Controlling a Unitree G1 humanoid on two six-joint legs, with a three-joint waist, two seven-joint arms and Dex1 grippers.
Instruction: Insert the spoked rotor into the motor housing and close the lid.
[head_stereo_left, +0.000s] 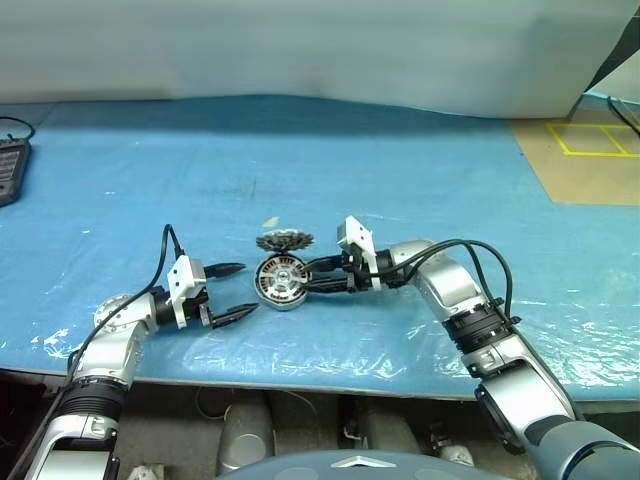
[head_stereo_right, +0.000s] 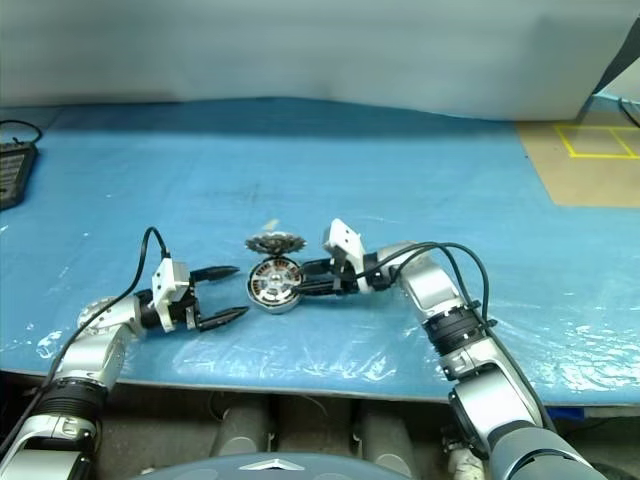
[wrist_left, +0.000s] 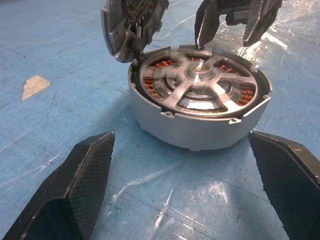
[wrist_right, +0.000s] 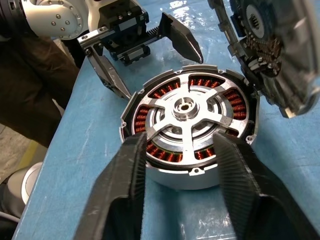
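While both forearms lie low along the table's (head_stereo_left: 420, 150) near edge, left gripper (head_stereo_left: 232, 292) gapes beside housing (head_stereo_left: 280, 281); right gripper's (head_stereo_left: 318, 274) fingers part over rotor (wrist_right: 189, 120).

You had one motor housing (head_stereo_left: 280, 279) on the blue surface (head_stereo_left: 400, 180), one spoked rotor (wrist_right: 190, 117) seated in it, and one lid (head_stereo_left: 284, 241) leaning at its rim. Two end effectors flanked it: left end effector (head_stereo_left: 232, 291), right end effector (head_stereo_left: 312, 274).
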